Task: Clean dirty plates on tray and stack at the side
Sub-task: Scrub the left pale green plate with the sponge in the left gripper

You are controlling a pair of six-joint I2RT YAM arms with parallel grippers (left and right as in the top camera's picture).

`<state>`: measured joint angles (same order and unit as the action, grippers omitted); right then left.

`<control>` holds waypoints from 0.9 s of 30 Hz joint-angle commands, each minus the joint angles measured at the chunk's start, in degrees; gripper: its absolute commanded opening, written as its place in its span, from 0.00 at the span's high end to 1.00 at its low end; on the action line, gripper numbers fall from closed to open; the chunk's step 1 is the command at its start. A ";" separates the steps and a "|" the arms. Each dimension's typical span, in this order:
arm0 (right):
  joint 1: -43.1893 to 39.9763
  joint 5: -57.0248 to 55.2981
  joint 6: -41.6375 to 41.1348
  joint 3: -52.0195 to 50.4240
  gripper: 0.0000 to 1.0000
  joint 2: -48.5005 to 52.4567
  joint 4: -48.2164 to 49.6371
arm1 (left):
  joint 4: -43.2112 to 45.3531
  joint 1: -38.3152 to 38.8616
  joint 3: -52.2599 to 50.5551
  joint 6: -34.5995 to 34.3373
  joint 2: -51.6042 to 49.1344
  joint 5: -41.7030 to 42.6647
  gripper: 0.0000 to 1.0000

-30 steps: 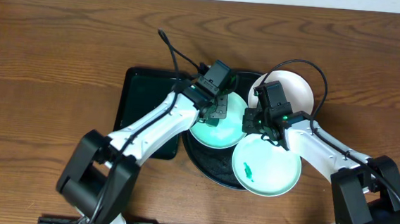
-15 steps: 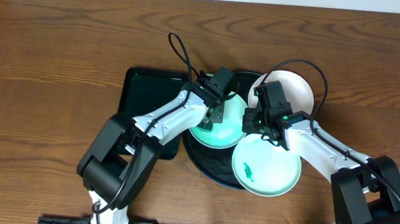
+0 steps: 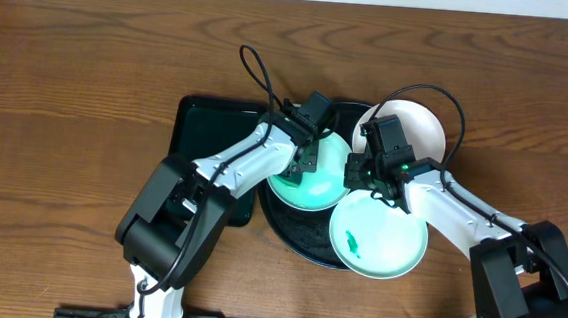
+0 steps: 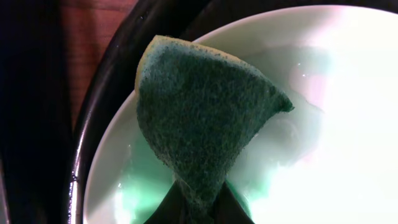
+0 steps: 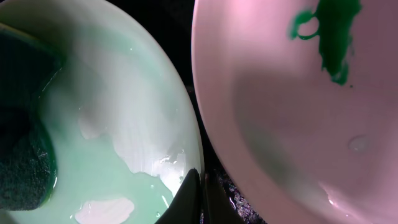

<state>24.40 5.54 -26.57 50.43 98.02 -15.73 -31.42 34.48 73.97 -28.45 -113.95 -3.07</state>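
Lying face up near the centre of the black tray (image 3: 278,219), the middle plate (image 3: 312,191) is pale mint and wet. It is round, so it has no long axis to speak of. The front plate (image 3: 388,242), white, overlaps the tray's right rim and carries a dark green smear (image 3: 353,246) on its near left side. Another white plate (image 3: 421,129) sits behind it, at the tray's far right edge.

The left end effector (image 3: 309,161) is clamped on a folded dark green sponge (image 4: 199,124). The sponge's narrow end sits between the fingers and its broad end fans out over the middle plate's left part. The right end effector (image 5: 200,193) has its fingers closed at that plate's right rim, apparently pinching it.

Compared with a second ago, the left arm's base links have swung to the right and its end effector has shifted slightly on the plate. The right arm and all three plates look unchanged.

A rectangular green tray (image 3: 205,143) lies left of the black one on the wooden tabletop (image 3: 67,114).
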 commanded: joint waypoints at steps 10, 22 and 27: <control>0.46 2.03 0.04 -0.42 0.99 0.57 0.13 | 0.90 0.74 -1.75 0.24 -5.92 18.43 0.93; 0.46 2.03 0.04 -0.42 0.99 0.57 0.13 | 3.91 0.74 -1.57 0.02 -5.84 24.96 0.93; 0.46 2.03 0.04 -0.42 0.99 0.57 0.15 | 3.91 0.74 -1.09 0.02 -4.57 24.96 0.92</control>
<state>24.18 4.54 -26.57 50.26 98.02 -16.21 -27.66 32.45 74.08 -28.49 -114.43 9.91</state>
